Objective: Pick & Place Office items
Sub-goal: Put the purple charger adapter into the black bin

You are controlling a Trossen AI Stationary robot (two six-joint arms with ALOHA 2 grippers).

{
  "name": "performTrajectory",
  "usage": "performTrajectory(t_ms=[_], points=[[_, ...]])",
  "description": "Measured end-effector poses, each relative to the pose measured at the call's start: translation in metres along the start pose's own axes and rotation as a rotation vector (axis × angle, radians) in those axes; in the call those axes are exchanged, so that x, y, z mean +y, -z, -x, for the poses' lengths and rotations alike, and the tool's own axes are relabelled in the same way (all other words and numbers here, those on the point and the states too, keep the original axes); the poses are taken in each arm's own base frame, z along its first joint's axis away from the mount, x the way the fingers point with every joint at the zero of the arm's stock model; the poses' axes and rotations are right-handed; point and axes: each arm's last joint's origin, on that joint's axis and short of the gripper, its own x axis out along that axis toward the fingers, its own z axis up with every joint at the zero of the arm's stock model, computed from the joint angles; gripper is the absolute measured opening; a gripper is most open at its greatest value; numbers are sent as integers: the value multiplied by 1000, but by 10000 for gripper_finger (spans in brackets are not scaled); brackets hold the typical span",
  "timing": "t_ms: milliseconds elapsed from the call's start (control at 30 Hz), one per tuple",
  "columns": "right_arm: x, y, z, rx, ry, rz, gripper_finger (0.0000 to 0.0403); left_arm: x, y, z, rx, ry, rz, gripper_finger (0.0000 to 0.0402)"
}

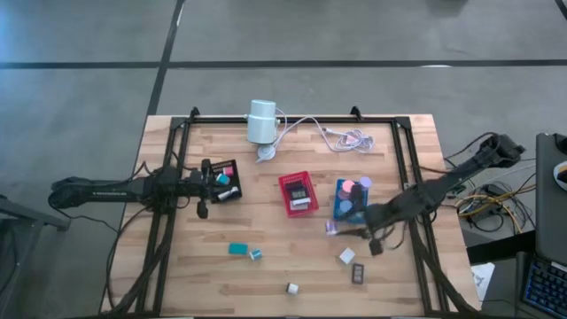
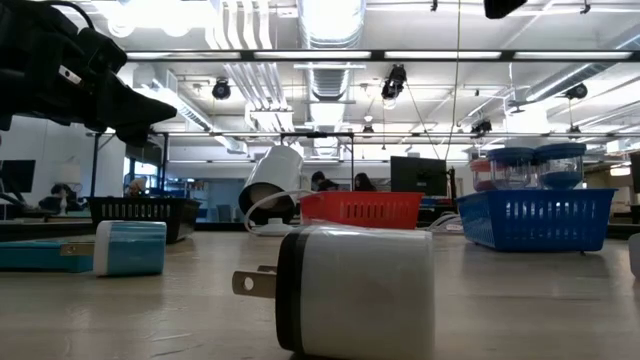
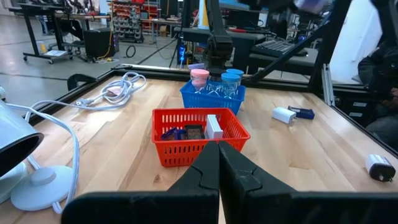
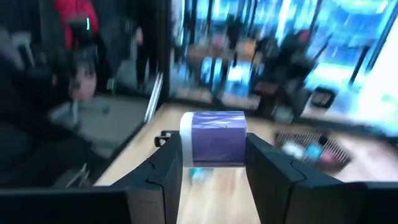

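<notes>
Seen from above, the right gripper [image 1: 341, 230] hovered just beside the near edge of the blue tray [image 1: 340, 210], much nearer to it than the shut left gripper [image 1: 232, 183] by the black tray [image 1: 215, 167], while the right wrist view showed a lilac-and-white plug-in charger clamped crosswise between its fingers, with open table beyond.
</notes>
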Motion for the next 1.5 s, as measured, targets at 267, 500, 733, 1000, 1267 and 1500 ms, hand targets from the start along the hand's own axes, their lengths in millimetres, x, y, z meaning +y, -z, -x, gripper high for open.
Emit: performTrajectory(t_ms=[267,500,733,1000,1267,1500], points=[[-32,38,44,-218,120,9,134,0,-1,0,-7,0,5,0],[-48,53,68,-310,175,12,134,0,-4,0,-46,1,0,0],[-52,55,83,-379,217,122,134,0,-8,0,-81,-16,-70,0],[-52,64,89,-394,243,201,134,0,-11,1,-110,-24,-186,0],[-51,86,85,-346,231,175,134,0,-13,1,-136,-24,-180,0],[-51,85,86,-354,228,177,134,0,-11,1,-109,-22,-156,0]])
